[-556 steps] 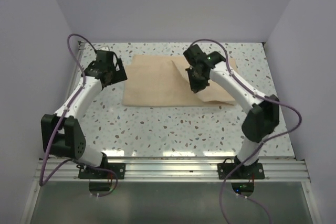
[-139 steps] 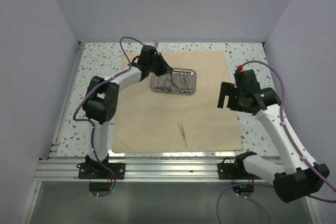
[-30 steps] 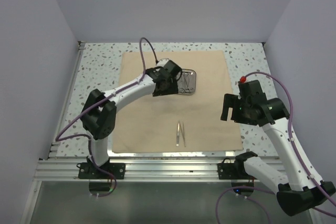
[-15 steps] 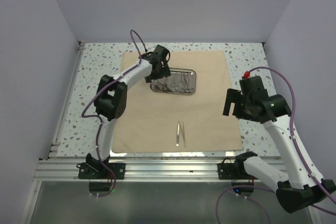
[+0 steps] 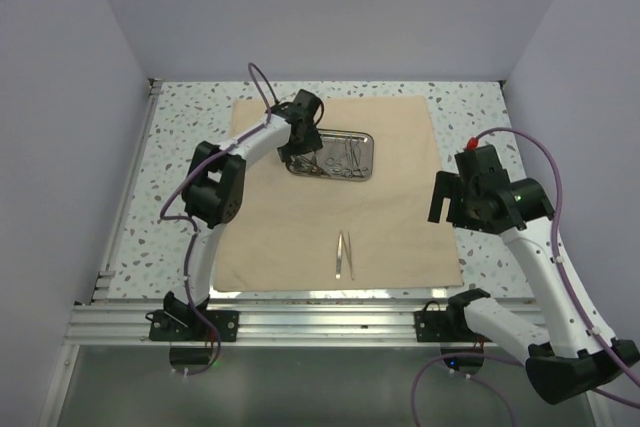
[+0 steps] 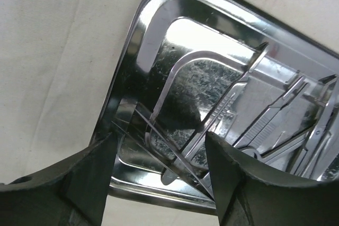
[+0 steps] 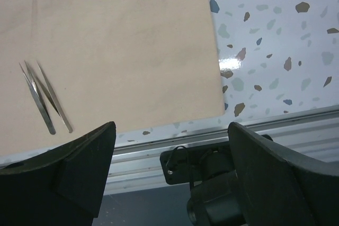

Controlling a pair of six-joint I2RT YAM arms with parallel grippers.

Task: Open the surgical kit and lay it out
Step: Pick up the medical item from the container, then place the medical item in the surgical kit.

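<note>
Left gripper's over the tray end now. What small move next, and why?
Probably lower the left gripper slightly and close on the slim instrument lying between its open fingers. Its jaws straddle one end of the steel tray, which holds several more, while only the tweezers are laid out on the cloth.

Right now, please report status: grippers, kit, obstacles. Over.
Left gripper open over tray, left end; right gripper open, empty. Cloth spread flat; tweezers laid out, other instruments in tray. Nothing in the way.
</note>
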